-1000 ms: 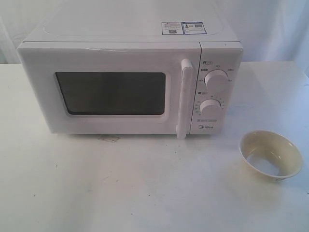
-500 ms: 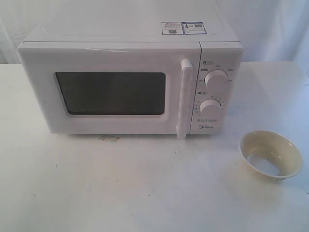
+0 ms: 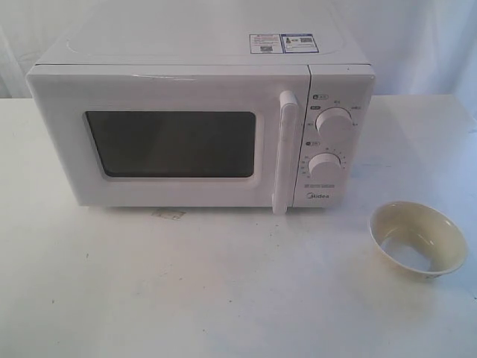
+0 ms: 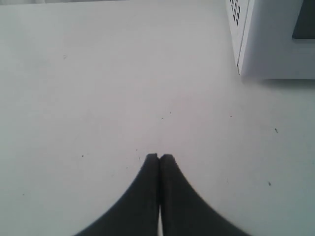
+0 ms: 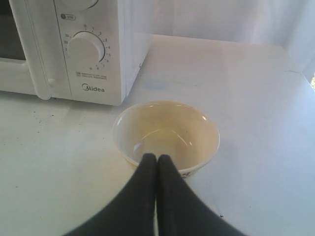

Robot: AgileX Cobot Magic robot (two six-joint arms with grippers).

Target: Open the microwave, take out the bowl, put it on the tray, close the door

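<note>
Bowl (image 3: 418, 240): one only, cream-yellow with a paler bottom, standing upright on the white table (image 3: 223, 291). It sits in front of the microwave (image 3: 201, 52) and off to its right, apart from it, below the control side. One microwave stands at the back of the table, and its one door (image 3: 59, 142) is shut flush with the front. The door has one dark window (image 3: 171, 144) and one tall upright handle (image 3: 284, 153) at its right edge. Right of the handle are two round dials, one (image 3: 332, 123) above the other (image 3: 326, 164). Two small stickers lie side by side on the top, one (image 3: 265, 43) left of the other (image 3: 299, 42).

Two claws show, each only in its own wrist view; neither appears in the exterior view. The left claw (image 4: 158, 157) has its two black fingers pressed together with nothing between them, over bare table, with one lower corner of the microwave (image 4: 275, 44) off ahead. The right claw (image 5: 156, 157) is also pressed together and pinches nothing; its tips lie over the near rim of the bowl (image 5: 166, 128), though I cannot tell whether they touch it. Beyond the bowl that view shows the microwave's control side with the lower dial (image 5: 86, 48).
</note>
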